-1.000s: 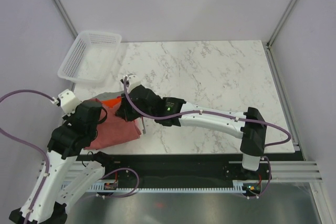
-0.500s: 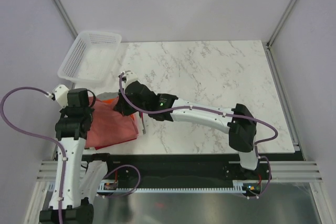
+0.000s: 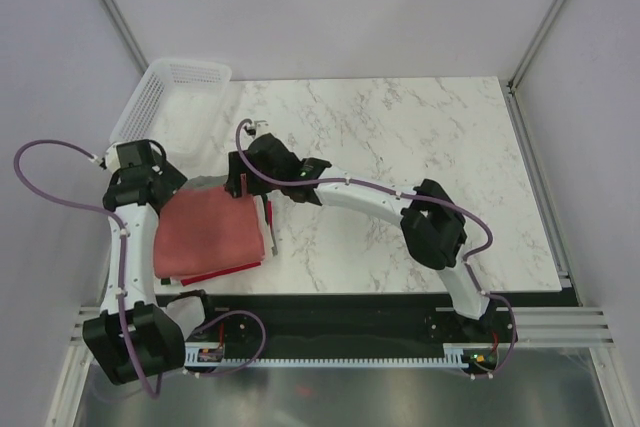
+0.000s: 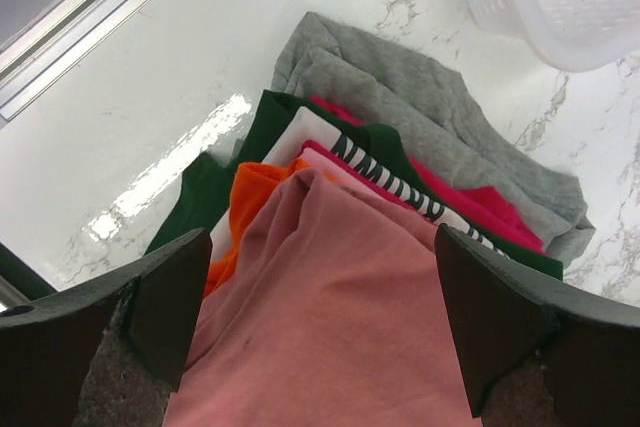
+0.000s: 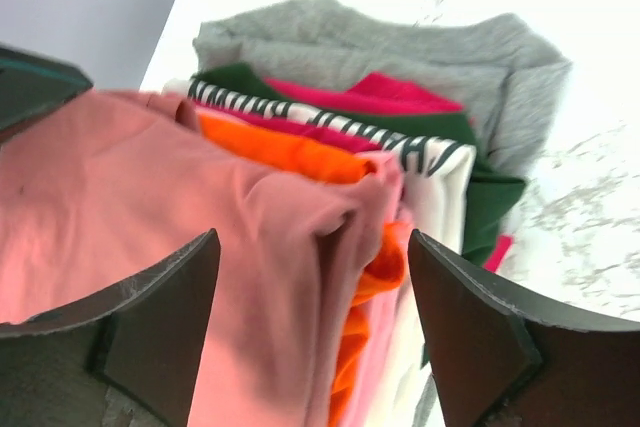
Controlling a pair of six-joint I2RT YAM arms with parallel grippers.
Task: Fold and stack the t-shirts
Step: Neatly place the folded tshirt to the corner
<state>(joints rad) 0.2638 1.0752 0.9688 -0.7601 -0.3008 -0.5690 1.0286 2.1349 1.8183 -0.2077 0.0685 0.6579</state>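
Note:
A stack of folded t-shirts [image 3: 212, 239] lies at the table's near left, with the dusty pinkish-red t-shirt [image 4: 330, 307] flat on top. Under it show an orange one [image 4: 255, 192], a white striped one [image 4: 390, 175], a green one [image 4: 205, 197] and a grey one [image 4: 420, 97]. My left gripper [image 4: 325, 332] hangs open over the top shirt's far left edge, with nothing between its fingers. My right gripper [image 5: 315, 342] is open over the far right corner of the stack [image 5: 300, 207], straddling the folded edges without gripping them. From above, the left gripper [image 3: 160, 187] and the right gripper [image 3: 240, 185] flank the stack's far edge.
A white plastic mesh basket [image 3: 170, 97] stands at the far left corner, just beyond the stack. The right arm [image 3: 380, 209] stretches across the table's near middle. The marble table [image 3: 420, 147] ends at a black rail in front.
Both grippers went from shut to open and let go of the pinkish-red t-shirt, which now lies flat on the stack. Both arms swung toward the stack's far edge.

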